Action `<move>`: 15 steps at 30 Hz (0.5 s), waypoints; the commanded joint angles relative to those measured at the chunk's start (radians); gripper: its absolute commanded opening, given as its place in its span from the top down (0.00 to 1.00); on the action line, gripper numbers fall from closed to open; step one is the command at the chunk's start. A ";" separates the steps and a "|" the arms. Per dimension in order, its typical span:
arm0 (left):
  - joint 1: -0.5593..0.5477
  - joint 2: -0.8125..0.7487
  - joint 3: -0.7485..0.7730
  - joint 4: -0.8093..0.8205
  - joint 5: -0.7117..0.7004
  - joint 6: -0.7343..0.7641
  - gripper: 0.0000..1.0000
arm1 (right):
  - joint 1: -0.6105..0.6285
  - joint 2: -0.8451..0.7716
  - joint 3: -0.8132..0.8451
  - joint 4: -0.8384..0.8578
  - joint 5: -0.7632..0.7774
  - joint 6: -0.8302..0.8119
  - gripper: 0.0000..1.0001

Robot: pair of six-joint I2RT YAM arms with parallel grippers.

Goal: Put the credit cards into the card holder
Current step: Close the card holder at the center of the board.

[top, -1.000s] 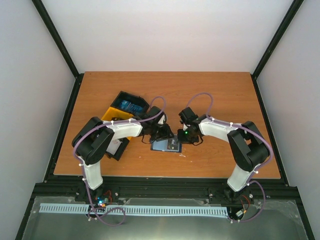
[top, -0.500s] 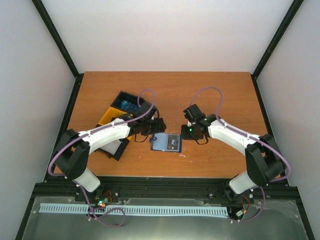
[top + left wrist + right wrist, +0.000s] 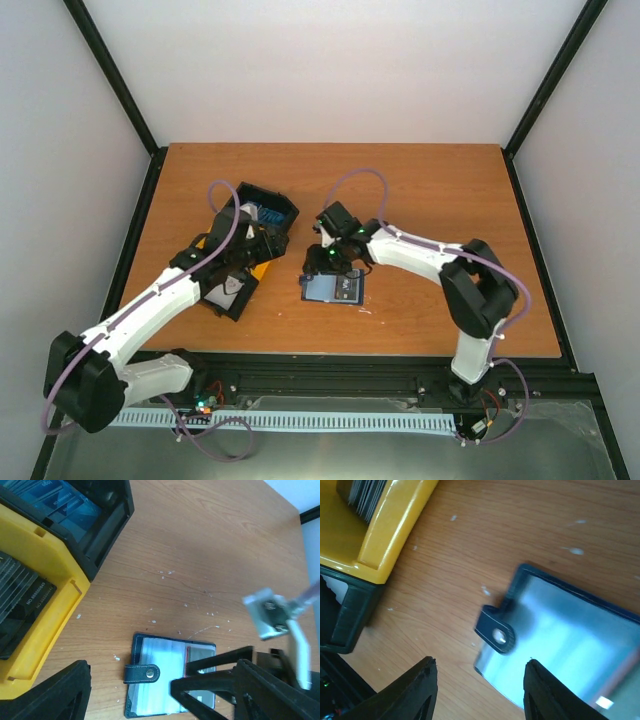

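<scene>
Both arms have swung leftward over the last second. The left arm has pulled back from the card holder [image 3: 333, 289], and the left gripper [image 3: 161, 690] now hangs above the near edge of the black-and-yellow bin tray [image 3: 55, 605]. Its jaws have spread wide and grasp nothing. In the tray, blue credit cards [image 3: 65, 505] sit in the black far compartment and dark grey cards [image 3: 20, 592] stand in the yellow middle one.

Just right of the tray, on the wooden table [image 3: 420, 180], the card holder lies unfolded and flat. Its pale blue-grey pockets face up, and its snap strap [image 3: 495, 632] points toward the tray. A dark card [image 3: 201, 655] shows in the pocket on the far side from the strap.

The right arm has reached across, so the right gripper [image 3: 480, 675] hovers over the strap end of the holder. Its fingers [image 3: 415, 690] are parted and hold nothing.
</scene>
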 commanded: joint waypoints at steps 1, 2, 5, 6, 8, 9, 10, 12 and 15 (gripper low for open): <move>0.046 -0.052 -0.034 0.014 0.056 0.051 0.21 | 0.040 0.114 0.087 0.019 -0.066 0.048 0.52; 0.049 -0.053 -0.038 0.014 0.063 0.056 0.21 | 0.044 0.137 0.109 -0.003 -0.055 0.047 0.52; 0.052 -0.051 -0.042 0.009 0.074 0.069 0.21 | 0.059 0.183 0.168 -0.073 0.004 0.053 0.52; 0.053 -0.049 -0.043 0.008 0.078 0.075 0.21 | 0.062 0.194 0.179 -0.090 0.021 0.055 0.52; 0.053 -0.047 -0.044 0.004 0.085 0.082 0.21 | 0.068 0.209 0.197 -0.127 0.065 0.063 0.51; 0.053 -0.047 -0.046 0.003 0.088 0.087 0.21 | 0.071 0.211 0.199 -0.135 0.081 0.065 0.50; 0.053 -0.048 -0.048 0.001 0.089 0.090 0.21 | 0.073 0.212 0.199 -0.137 0.091 0.066 0.48; 0.053 -0.051 -0.050 0.001 0.087 0.096 0.21 | 0.075 0.217 0.196 -0.133 0.096 0.072 0.47; 0.053 -0.053 -0.052 0.003 0.082 0.099 0.20 | 0.076 0.238 0.209 -0.147 0.099 0.074 0.47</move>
